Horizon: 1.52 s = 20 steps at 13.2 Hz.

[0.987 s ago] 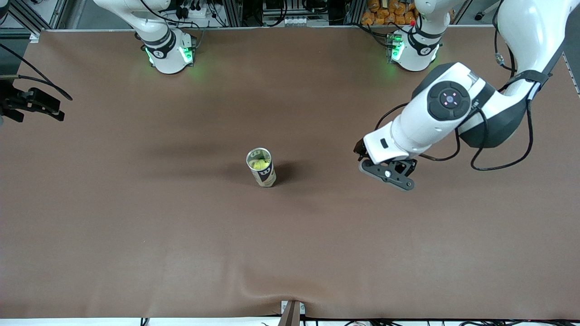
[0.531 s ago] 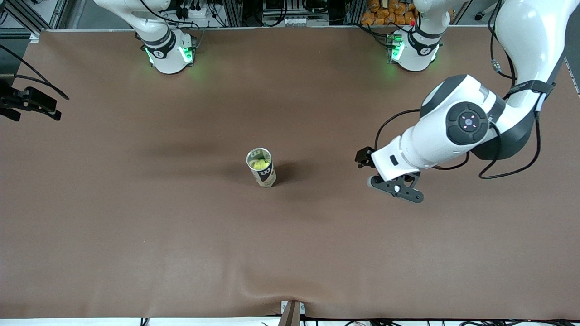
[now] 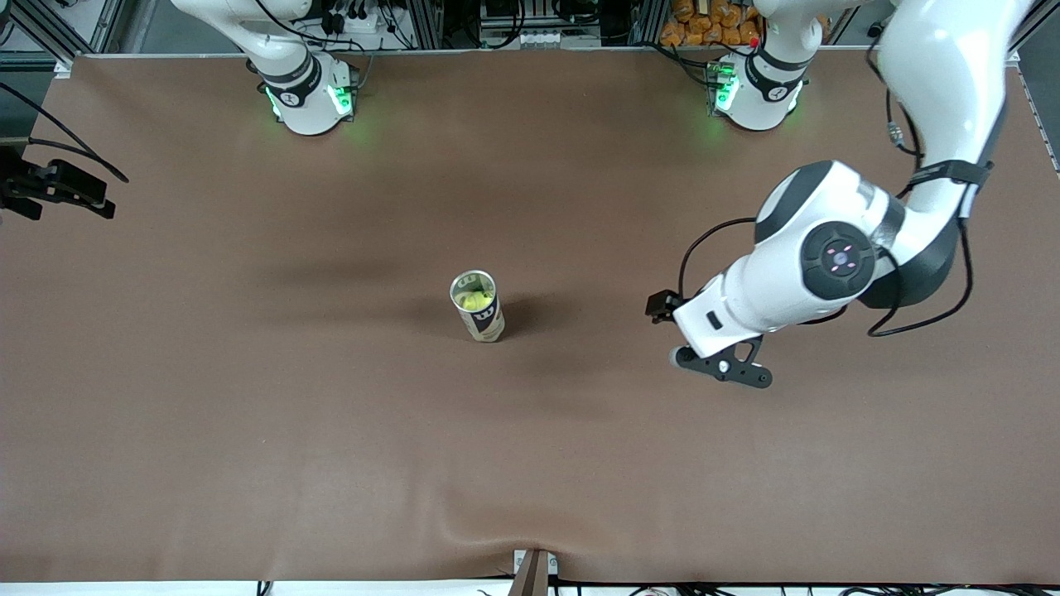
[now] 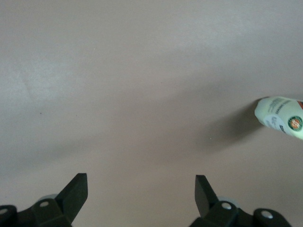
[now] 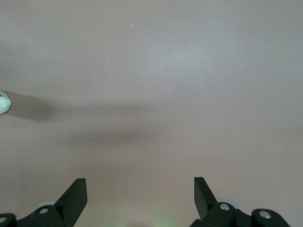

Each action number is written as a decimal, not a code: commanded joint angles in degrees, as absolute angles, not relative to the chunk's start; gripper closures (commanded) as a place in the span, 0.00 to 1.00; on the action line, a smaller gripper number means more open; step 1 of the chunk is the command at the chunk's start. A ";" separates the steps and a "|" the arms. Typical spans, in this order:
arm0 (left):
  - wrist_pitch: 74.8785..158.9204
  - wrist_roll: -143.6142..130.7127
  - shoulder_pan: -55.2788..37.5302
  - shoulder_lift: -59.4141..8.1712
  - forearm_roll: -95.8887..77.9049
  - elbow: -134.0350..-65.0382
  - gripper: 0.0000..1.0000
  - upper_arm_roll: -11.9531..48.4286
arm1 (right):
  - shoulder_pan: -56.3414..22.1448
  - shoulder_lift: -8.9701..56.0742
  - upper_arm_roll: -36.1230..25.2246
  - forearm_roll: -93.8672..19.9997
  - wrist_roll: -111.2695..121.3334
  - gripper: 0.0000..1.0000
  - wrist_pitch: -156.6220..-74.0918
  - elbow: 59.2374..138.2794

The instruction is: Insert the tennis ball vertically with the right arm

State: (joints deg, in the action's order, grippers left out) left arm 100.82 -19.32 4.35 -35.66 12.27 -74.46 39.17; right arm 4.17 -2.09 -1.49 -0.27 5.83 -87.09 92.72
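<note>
A tennis ball [image 3: 474,301] sits inside an upright open can [image 3: 483,320] in the middle of the brown table. In the left wrist view the can [image 4: 281,117] shows at the edge, and the right wrist view catches only a sliver of the can [image 5: 3,102]. My right gripper [image 3: 103,199] hangs open and empty at the right arm's end of the table, well away from the can; the right wrist view shows this same gripper [image 5: 140,185] over bare table. My left gripper [image 3: 722,369] hovers open and empty over bare table toward the left arm's end, its fingers [image 4: 75,189] spread wide.
The brown table mat [image 3: 248,430] stretches bare around the can. Both arm bases [image 3: 308,95] stand along the edge farthest from the front camera. A small bracket [image 3: 534,571] sits at the table's nearest edge.
The left arm has swung its gripper toward the front camera's side of the table, still open. The right gripper has barely shifted. The can and ball have not moved.
</note>
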 commanded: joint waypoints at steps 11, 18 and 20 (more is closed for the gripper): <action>91.60 -12.48 -6.25 -19.08 -2.90 -76.37 0.00 7.47 | 3.88 -2.73 1.22 -3.16 -4.71 0.00 -84.55 85.17; 87.03 -12.31 -2.39 -5.39 -2.73 -85.59 0.00 6.50 | 0.62 -5.01 -1.83 -3.08 -4.66 0.00 -82.17 84.90; 87.01 -9.86 0.87 0.06 -2.55 -89.72 0.00 6.59 | -0.79 -4.92 -3.08 -3.16 -4.66 0.00 -82.18 85.34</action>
State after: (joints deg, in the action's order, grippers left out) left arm 86.61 -12.86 -1.90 -7.05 -2.01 -82.82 6.75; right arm 0.94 -4.67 -1.48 -2.60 -4.14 -82.61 85.18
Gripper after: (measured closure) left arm 0.000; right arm 0.000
